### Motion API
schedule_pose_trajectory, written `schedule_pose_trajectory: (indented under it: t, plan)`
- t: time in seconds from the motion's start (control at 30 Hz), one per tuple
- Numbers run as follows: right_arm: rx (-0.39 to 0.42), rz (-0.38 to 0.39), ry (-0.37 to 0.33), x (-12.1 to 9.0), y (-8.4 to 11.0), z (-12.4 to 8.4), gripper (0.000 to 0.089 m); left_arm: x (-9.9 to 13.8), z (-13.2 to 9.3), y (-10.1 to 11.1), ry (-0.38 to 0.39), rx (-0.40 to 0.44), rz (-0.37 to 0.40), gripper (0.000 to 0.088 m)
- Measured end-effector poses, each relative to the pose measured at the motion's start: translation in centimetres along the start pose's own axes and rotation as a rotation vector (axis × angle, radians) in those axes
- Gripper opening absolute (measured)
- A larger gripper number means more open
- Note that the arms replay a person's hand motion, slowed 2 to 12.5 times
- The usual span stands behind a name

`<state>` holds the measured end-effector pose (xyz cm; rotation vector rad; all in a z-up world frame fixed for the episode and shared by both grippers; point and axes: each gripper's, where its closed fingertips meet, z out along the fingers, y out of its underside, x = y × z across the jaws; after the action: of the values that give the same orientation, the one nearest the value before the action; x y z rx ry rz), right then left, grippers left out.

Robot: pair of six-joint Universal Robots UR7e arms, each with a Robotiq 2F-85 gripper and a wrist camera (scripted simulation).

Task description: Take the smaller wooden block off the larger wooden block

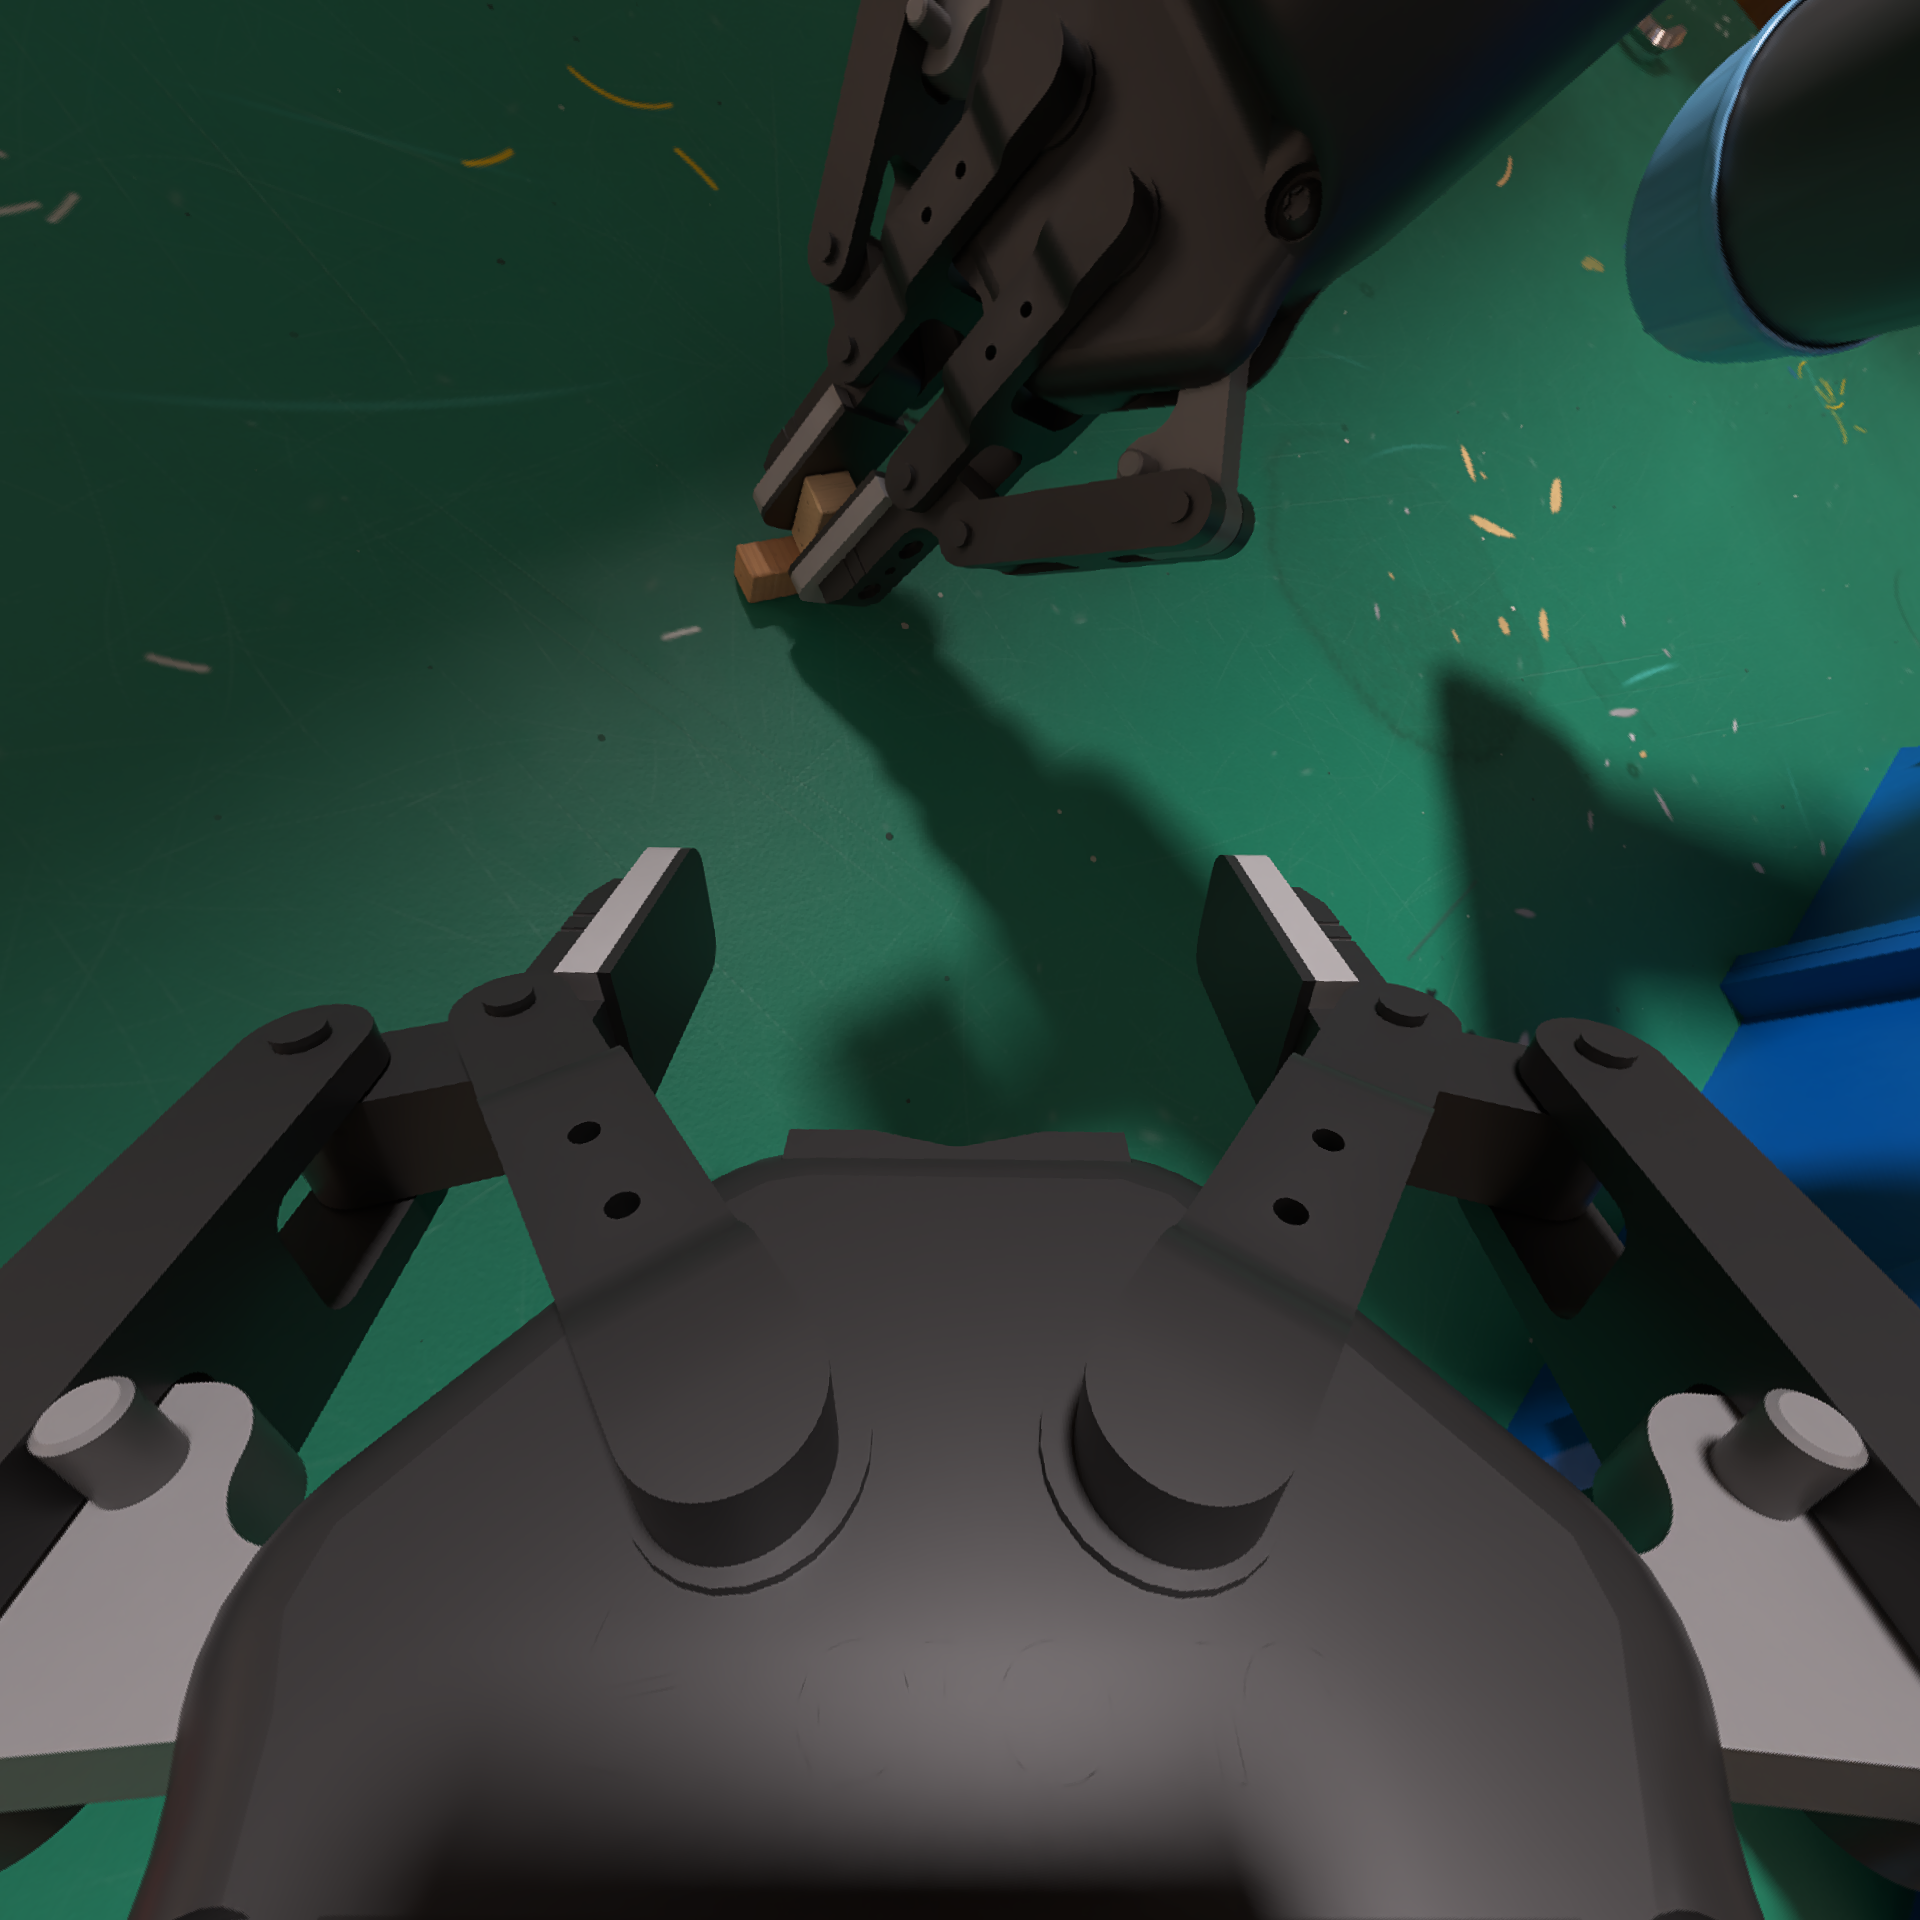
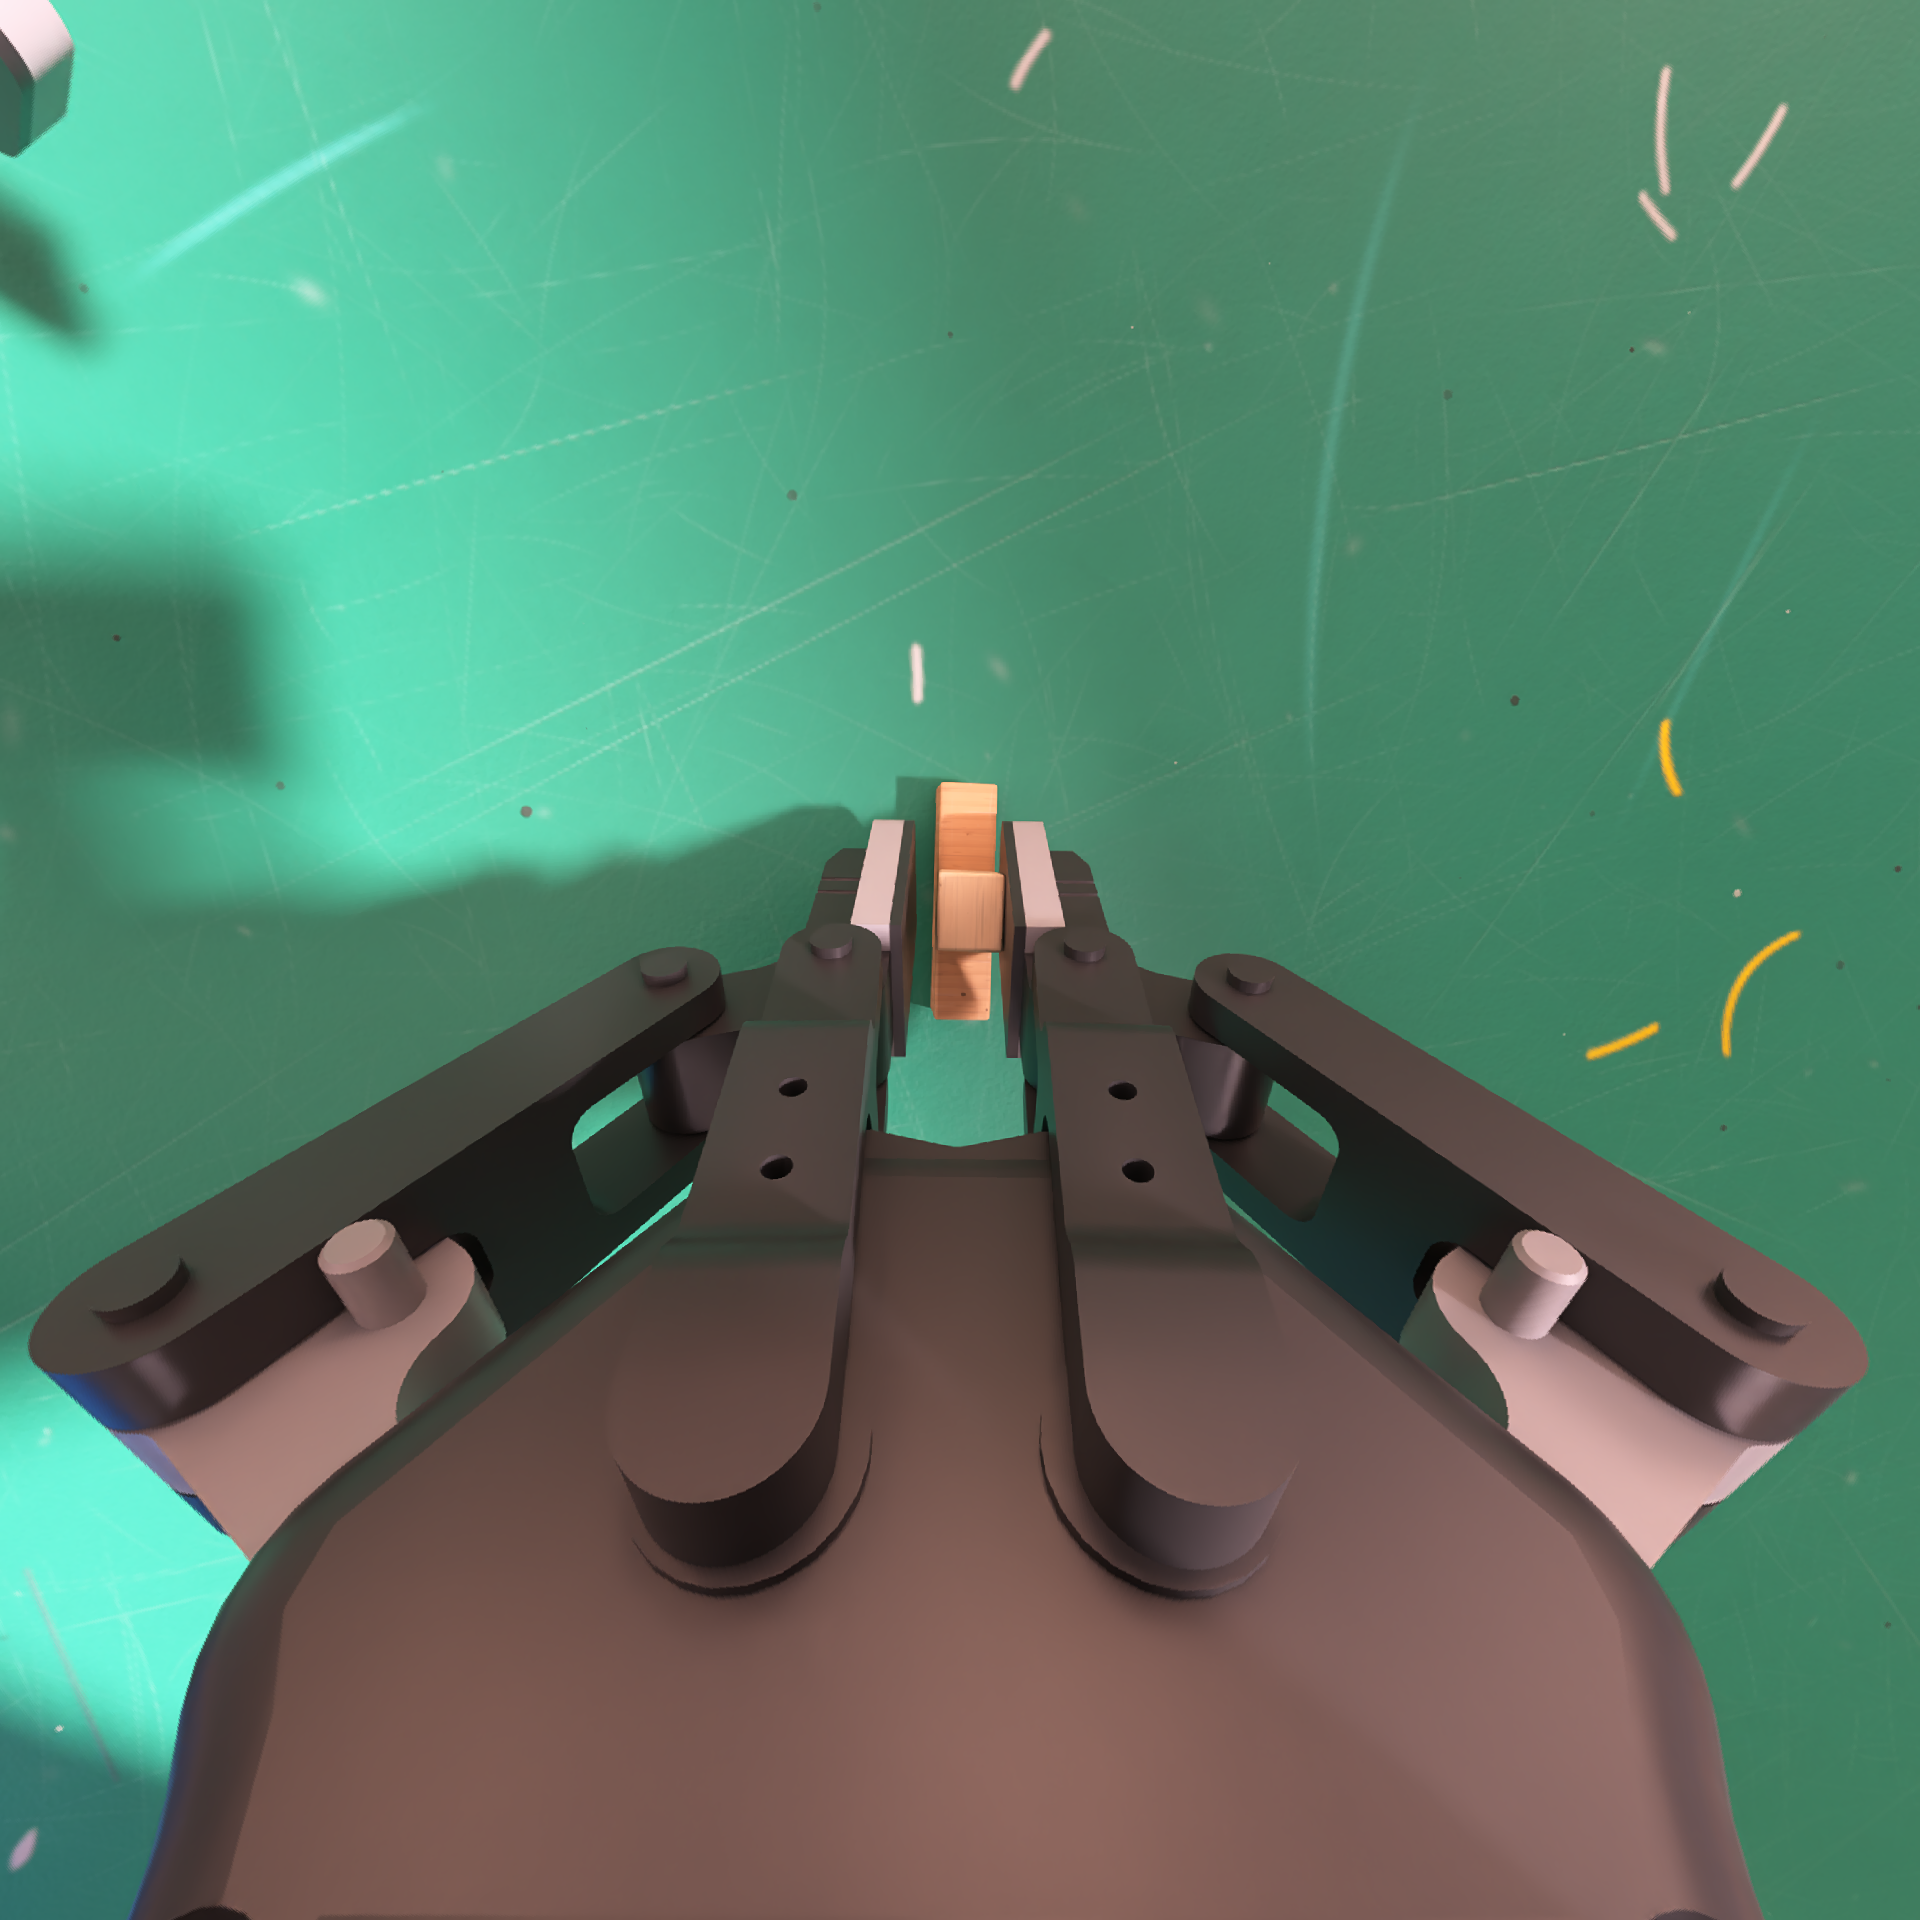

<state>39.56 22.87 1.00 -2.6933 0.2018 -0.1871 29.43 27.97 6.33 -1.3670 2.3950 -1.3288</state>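
Observation:
In the right wrist view the smaller wooden block (image 2: 968, 909), a pale cube, sits over the middle of the larger wooden block (image 2: 966, 816), a longer strip lying on the green mat. My right gripper (image 2: 961, 883) is around the smaller block but not yet shut on it, one pad on each side. I cannot tell whether the cube still rests on the strip. The left wrist view shows the same scene from afar: the right gripper (image 1: 821, 540), the smaller block (image 1: 823, 502) and the larger block (image 1: 762, 569). My left gripper (image 1: 961, 925) is open and empty, hovering well short of the blocks.
The scratched green mat (image 1: 416, 623) bears scattered shavings. A blue box-like object (image 1: 1839, 1039) stands at the right edge of the left wrist view. The right arm's blue-capped segment (image 1: 1704, 260) is at the upper right. A grey metal piece (image 2: 26, 73) shows in the top left corner of the right wrist view.

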Motion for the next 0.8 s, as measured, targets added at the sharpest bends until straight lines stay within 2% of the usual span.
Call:
schedule_pose_trajectory:
  t: [0.33,0.8]
  plan:
    - [0.016,-0.018,0.021,0.0,-0.1,-0.2,0.0119,-0.1,-0.4,-0.4,-0.006,0.02,0.019,0.0816]
    - [0.103,0.011,0.083,1.2,-0.6,-1.6,0.0097,-0.9,-1.0,-1.2,-0.044,0.065,0.045,0.0835]
